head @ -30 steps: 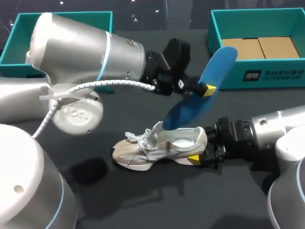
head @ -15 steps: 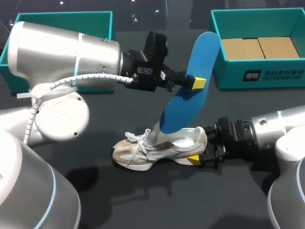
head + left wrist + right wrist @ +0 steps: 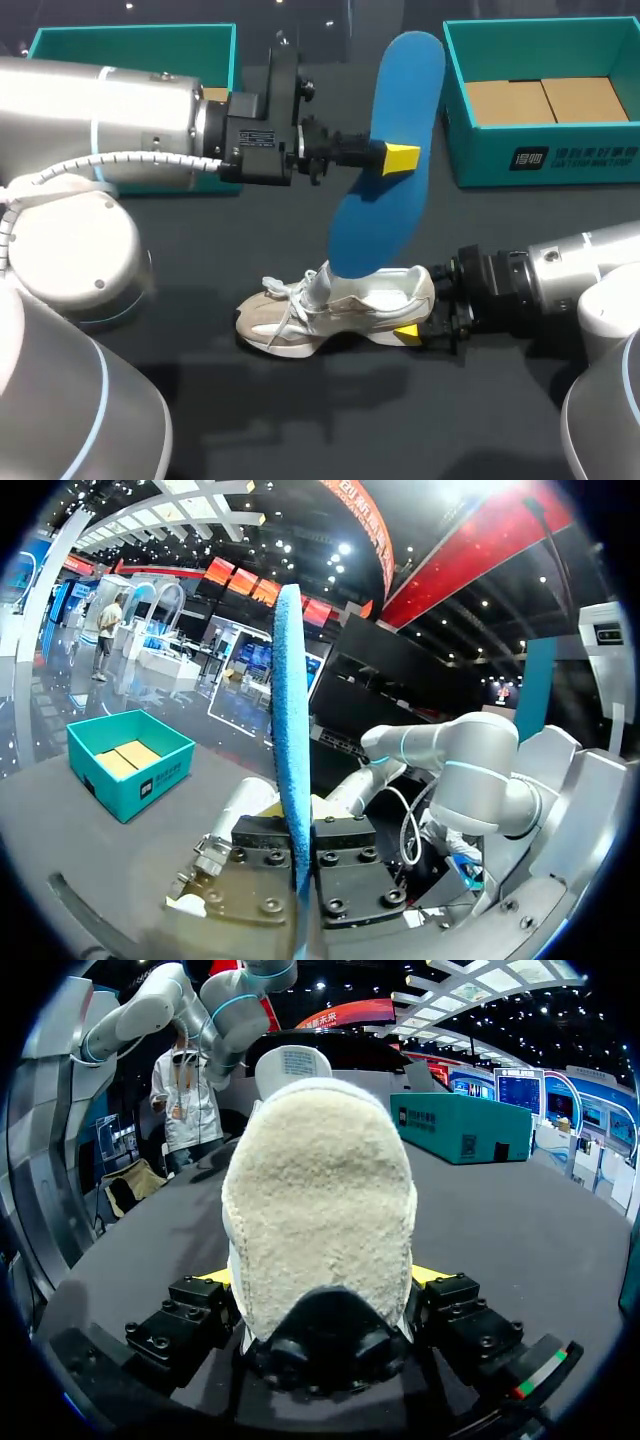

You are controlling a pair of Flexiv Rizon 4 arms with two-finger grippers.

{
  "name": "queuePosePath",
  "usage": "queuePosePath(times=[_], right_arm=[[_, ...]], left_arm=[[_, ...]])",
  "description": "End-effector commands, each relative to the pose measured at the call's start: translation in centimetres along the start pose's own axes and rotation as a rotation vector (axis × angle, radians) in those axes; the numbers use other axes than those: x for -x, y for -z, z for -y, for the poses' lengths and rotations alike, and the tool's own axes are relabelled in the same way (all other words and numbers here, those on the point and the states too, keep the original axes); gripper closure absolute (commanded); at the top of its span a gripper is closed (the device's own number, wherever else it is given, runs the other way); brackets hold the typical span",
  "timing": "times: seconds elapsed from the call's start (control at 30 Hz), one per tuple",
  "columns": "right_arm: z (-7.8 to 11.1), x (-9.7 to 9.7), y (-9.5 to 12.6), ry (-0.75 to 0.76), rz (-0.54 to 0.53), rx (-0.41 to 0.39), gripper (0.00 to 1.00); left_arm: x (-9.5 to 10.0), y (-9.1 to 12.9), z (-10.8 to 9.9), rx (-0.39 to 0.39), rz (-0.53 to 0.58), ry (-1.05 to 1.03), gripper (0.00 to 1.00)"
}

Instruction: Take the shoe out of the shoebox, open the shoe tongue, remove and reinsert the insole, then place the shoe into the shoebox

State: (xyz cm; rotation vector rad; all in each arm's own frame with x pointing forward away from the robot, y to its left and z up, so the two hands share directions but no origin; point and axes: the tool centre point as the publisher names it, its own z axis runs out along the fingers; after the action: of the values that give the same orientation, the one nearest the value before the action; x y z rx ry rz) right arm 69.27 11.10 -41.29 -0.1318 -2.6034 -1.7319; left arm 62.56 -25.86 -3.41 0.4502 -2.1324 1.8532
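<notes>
A beige sneaker (image 3: 330, 308) lies on its sole on the dark table, toe to the left. My right gripper (image 3: 418, 318) is shut on its heel; in the right wrist view the fuzzy heel (image 3: 320, 1200) fills the space between both yellow-tipped fingers (image 3: 432, 1274). My left gripper (image 3: 396, 158) is shut on the blue insole (image 3: 385, 110) and holds it nearly upright above the shoe, its lower end over the shoe's opening. In the left wrist view the insole (image 3: 292, 730) stands edge-on between the closed fingers (image 3: 350, 865). The open teal shoebox (image 3: 540, 165) sits at the back right.
Brown cardboard (image 3: 545, 100) lines the bottom of the shoebox. A second teal box (image 3: 130, 45) stands at the back left, behind my left arm (image 3: 130, 125). That arm crosses over the table's middle well above the height of the boxes.
My left arm has swung the insole leftward and turned it more upright, its top end rising. The right gripper and the shoe have stayed put.
</notes>
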Motion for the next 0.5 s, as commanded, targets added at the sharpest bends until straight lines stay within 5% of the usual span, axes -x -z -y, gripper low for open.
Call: queuePosePath(times=[0.03,0.27,0.5], right_arm=[[0.0,-0.1,-0.1,-0.001,0.001,-0.004,1.0],[0.0,-0.1,-0.1,-0.001,0.001,-0.004,1.0],[0.0,-0.1,-0.1,-0.001,0.001,-0.004,1.0]], left_arm=[[-0.5,2.6,-0.6,-0.001,-0.008,0.006,1.0],[-2.0,5.7,-1.6,-0.079,0.013,0.038,1.0],[-4.0,6.4,-3.4,-0.106,0.001,0.026,1.0]])
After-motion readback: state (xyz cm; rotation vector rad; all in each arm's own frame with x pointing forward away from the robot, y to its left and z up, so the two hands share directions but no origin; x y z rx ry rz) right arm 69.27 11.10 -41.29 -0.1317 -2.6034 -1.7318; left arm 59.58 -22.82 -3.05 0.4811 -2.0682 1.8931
